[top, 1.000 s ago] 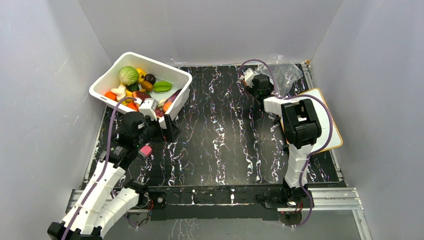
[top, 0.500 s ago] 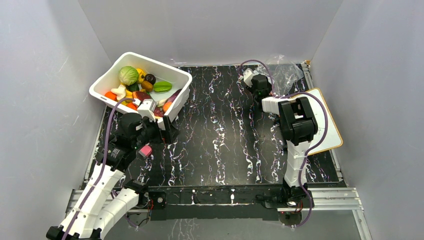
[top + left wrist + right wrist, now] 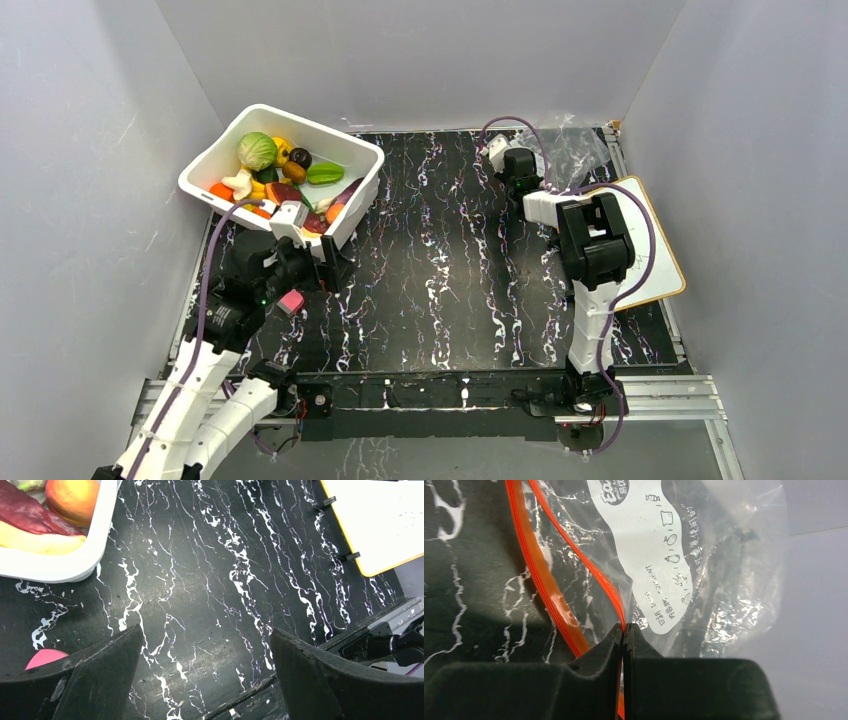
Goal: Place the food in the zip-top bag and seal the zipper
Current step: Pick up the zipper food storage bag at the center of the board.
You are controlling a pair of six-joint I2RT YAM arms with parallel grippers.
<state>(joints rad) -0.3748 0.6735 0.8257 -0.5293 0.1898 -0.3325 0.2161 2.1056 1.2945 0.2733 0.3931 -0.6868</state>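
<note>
**Right end effector [image 3: 624, 630] pinching the bag's mouth while the left one is hanging open**

The right end effector's two dark fingers are pressing flat together on one lip of the thin red-orange zipper strip [image 3: 546, 592]. The strip's other lip is lying loose beside them, so the mouth is gaping. The crinkly clear plastic zip-top bag [image 3: 572, 150], with a white printed label, is lying on the black marbled bench [image 3: 440, 270], well to the right of the white rectangular plastic bin [image 3: 310, 125].

The left end effector [image 3: 205, 630] is hanging over the bench just in front of the bin's near right corner. Its jaws are standing wide apart and holding nothing.

The small plastic toy fruits and vegetables [image 3: 275, 170] are all sitting inside the bin, with a round pale-green cabbage [image 3: 257, 150] among the orange, yellow and green pieces.
</note>
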